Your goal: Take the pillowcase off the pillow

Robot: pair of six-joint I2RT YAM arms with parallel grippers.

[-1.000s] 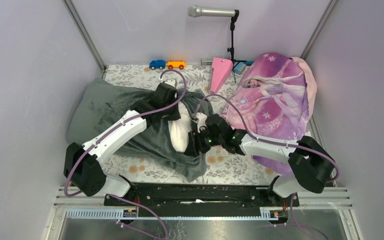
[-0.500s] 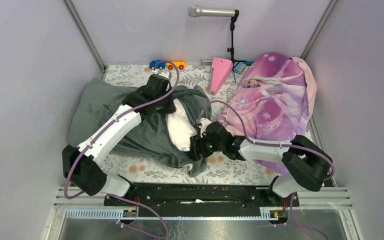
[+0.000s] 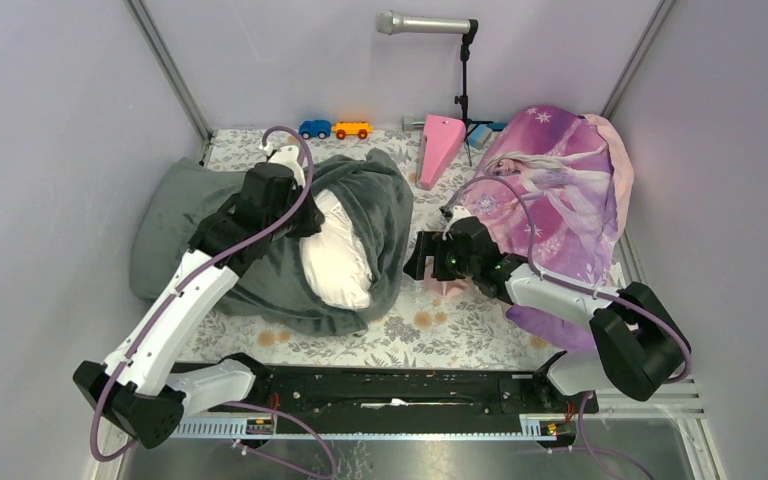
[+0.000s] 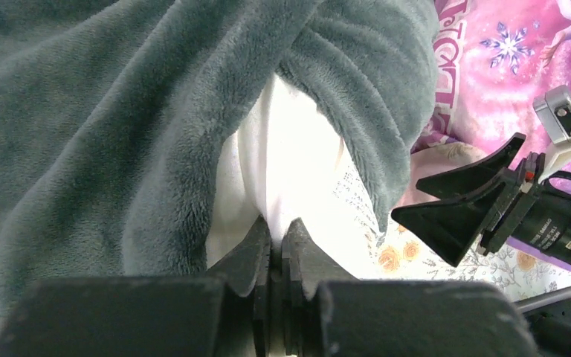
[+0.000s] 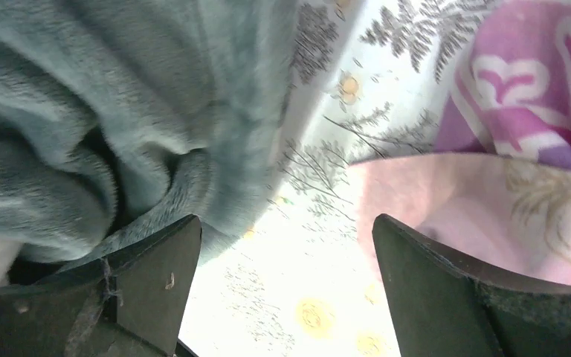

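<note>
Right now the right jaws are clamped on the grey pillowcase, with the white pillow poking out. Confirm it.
Not clamped: the right wrist view shows the right jaws open and empty beside the pillowcase. The pillow does poke out.

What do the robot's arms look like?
The left arm and right arm are white with black joints and chunky black bases. A purple cable loops along each. The left gripper and right gripper are black, with two wedge-shaped fingers.

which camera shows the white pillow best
The top external view: the plump white pillow pokes out of the dark grey-green plush pillowcase, its exposed end mostly visible. The left wrist view shows a close strip between fleece folds; the right wrist view only a sliver.
</note>
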